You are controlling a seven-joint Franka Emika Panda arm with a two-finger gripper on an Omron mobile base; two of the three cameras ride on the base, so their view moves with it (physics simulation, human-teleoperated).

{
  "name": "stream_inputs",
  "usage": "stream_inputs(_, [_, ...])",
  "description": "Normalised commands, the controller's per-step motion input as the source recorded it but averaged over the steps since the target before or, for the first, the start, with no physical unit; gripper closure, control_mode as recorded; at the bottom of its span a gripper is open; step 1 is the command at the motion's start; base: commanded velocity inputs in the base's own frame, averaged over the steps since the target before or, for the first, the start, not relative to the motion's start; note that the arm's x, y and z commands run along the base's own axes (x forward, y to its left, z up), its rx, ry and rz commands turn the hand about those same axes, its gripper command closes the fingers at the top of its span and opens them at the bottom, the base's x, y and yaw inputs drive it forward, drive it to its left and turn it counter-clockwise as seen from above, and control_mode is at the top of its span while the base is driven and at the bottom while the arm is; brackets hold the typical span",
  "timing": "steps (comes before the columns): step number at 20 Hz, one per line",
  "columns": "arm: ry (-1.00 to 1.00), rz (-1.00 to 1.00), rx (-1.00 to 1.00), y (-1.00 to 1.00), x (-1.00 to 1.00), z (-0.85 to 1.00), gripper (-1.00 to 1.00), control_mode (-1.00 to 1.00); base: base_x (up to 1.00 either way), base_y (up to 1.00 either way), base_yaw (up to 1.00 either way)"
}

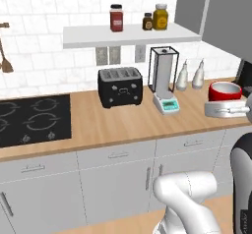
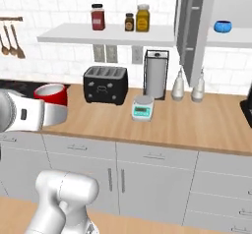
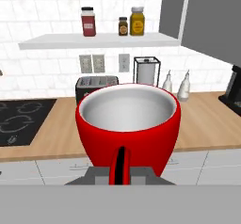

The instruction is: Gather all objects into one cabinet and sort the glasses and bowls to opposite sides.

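Note:
My gripper [image 3: 123, 172] is shut on the handle of the glossy red cup [image 3: 128, 124], which stands upright with its pale inside showing and nothing in it. The cup [image 1: 225, 90] hangs in the air in front of the counter's edge, above the white hand [image 1: 224, 109]. From the other side the cup [image 2: 51, 94] shows at the left, over the hand [image 2: 29, 112]. At upper right the cabinet [image 2: 231, 37] stands with its grey door [image 2: 189, 26] swung open. On its white bottom board sits the small blue bowl [image 2: 223, 26]. The fingertips are on either side of the cup's handle.
On the wooden counter [image 2: 187, 125] stand a black toaster [image 2: 105, 84], a small scale [image 2: 142, 108], a paper towel holder [image 2: 156, 74] and two white spray bottles [image 2: 178, 85]. Jars [image 2: 142, 17] sit on the tile-backed shelf. A stove [image 1: 32, 119] lies at left, a dark machine [image 2: 247, 105] at far right.

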Motion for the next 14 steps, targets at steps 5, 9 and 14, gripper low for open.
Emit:
stream_inputs(5, [0.0,0.0,0.0,0.0,0.0,0.0,1.0,1.0,-0.11,-0.82,0.0])
stream_inputs(9, [0.0,0.0,0.0,0.0,0.0,0.0,1.0,1.0,0.01,-0.99,0.0])
stream_inputs(14, [0.0,0.0,0.0,0.0,0.0,0.0,1.0,1.0,0.0,-0.98,0.0])
